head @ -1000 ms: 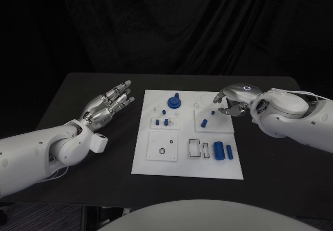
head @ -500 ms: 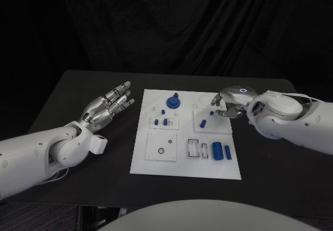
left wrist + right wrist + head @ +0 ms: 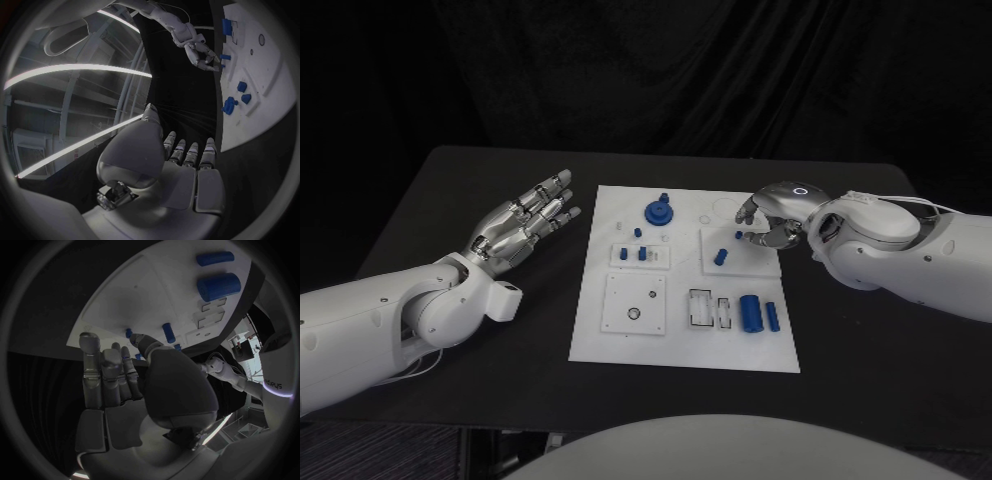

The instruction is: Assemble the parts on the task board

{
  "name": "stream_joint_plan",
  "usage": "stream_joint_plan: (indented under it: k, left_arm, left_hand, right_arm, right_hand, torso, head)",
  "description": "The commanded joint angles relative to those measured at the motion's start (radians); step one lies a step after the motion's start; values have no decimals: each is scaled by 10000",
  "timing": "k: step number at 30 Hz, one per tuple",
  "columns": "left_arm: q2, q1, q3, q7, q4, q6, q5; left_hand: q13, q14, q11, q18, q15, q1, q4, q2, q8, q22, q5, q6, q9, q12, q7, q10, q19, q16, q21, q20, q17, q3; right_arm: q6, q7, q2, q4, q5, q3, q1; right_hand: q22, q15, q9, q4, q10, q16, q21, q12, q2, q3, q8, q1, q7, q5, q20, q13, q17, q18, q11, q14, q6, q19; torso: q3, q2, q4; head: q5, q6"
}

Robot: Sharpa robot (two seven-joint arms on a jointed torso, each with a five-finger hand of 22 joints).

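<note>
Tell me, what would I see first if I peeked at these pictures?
First the white task board in the middle of the black table, dotted with small blue parts. Then the two shiny robot hands: the left hand hovers beside the board with fingers spread, and the right hand curls over the board's far right part.

Right robot hand (image 3: 770, 215) above task board (image 3: 687, 335)
</note>
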State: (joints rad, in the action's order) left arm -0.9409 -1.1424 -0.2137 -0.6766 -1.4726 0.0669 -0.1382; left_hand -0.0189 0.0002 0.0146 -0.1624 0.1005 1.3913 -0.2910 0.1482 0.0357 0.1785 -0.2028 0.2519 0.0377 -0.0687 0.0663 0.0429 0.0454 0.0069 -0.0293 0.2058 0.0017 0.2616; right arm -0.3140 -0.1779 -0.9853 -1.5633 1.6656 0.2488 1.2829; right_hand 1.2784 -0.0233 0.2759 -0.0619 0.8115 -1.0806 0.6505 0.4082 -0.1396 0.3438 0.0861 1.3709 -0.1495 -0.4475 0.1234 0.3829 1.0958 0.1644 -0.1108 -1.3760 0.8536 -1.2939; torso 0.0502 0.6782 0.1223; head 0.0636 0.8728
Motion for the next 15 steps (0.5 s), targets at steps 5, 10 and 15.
stream_joint_plan:
  k: [5, 10, 15]
  left_arm:
    - [11, 32, 10, -1023, -1, 202, 88]
    - [18, 44, 9, -972, 27, 249, 88]
    - [39, 68, 9, -926, 55, 309, 88]
  left_hand:
    - [5, -2, 86, -155, 59, -80, 4, 23, -39, -13, 3, -50, -18, -43, 49, -19, 21, -69, -16, 86, -17, 47]
    - [9, -2, 130, -156, 98, -67, 20, 45, -49, 34, -27, -110, -27, -31, 72, -29, 44, -69, -31, 118, -17, 48]
    - [12, -2, 175, -157, 164, -37, 36, 72, -55, 70, -65, -170, -35, -21, 92, -41, 75, -69, -49, 176, -17, 48]
  right_arm:
    - [47, 123, 124, 138, -46, -6, -128]
    - [49, 161, 226, 243, -47, -7, -205]
    - [32, 185, 317, 328, -48, -7, -277]
  right_hand:
    - [48, 4, 55, 27, 129, -79, 106, 40, 68, 97, 85, -77, -23, 114, -17, -47, -5, -110, 6, -58, 211, -109]
    - [95, 28, 160, 66, 241, -129, 154, 92, 88, 138, 218, -57, 26, 102, -36, -73, 0, -117, 33, -76, 444, -134]
    - [120, 42, 202, 79, 330, -156, 192, 141, 107, 152, 251, -52, 55, 115, -47, -70, 7, -120, 57, -89, 492, -153]
  torso:
    - [16, -1, -24]
    - [22, -1, -26]
    - [27, -4, -16]
  head:
    - [-41, -2]
    - [-50, -2]
    - [-25, -2]
